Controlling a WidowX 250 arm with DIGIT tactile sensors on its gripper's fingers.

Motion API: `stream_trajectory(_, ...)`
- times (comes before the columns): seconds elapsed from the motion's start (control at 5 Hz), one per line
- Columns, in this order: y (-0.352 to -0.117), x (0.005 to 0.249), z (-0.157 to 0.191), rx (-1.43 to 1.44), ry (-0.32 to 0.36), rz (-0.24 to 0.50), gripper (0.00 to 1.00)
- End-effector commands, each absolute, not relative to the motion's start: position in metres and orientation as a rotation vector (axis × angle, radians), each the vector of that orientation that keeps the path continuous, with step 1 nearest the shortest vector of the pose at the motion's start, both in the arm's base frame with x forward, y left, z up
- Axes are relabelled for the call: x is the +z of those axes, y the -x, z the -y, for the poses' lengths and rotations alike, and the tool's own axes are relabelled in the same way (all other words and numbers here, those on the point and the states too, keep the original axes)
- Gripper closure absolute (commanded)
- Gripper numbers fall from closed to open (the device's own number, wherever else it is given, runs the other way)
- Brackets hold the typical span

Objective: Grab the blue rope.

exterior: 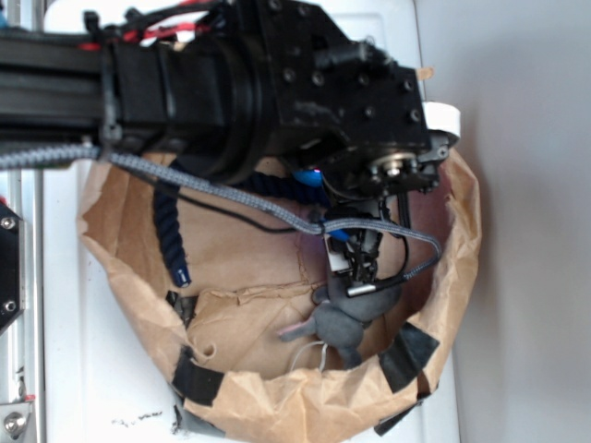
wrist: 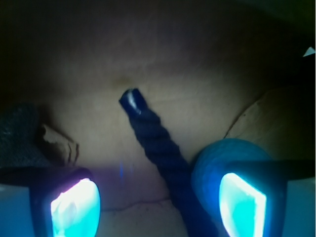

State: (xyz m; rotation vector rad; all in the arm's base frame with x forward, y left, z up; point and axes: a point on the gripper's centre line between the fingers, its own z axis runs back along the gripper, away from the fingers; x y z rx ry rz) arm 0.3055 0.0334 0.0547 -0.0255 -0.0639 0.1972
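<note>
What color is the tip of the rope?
Shiny blue. The rope is dark navy, and its capped tip shows best in the wrist view.

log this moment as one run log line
gripper: open, low in brown paper bag | thick dark navy twisted rope: between fingers, ungrasped | round teal ball: by one finger | phase: pre-grasp

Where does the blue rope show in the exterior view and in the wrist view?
Exterior: the rope hangs down the upper left of the brown paper, capped end lowest, the rest partly hidden under the arm.
Wrist: rope centre frame, capped end pointing up, between the open fingers.
Shared landmark: the brown paper.
</note>
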Motion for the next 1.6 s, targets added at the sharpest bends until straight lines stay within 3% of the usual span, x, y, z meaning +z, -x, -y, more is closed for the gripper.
stream_trajectory(0.0,-0.282,0.088,-0.061,0.200,0.085,0.094,0.00)
stream_trajectory(0.4,-0.263,0.112,-0.070,0.189,0.107,0.051,0.00)
stream_trajectory(1.0,-0.217,0.074,-0.062,0.166,0.041,0.148,0.00)
stream_trajectory(1.4,-0.227,0.054,-0.065,0.177,0.016,0.128,0.00)
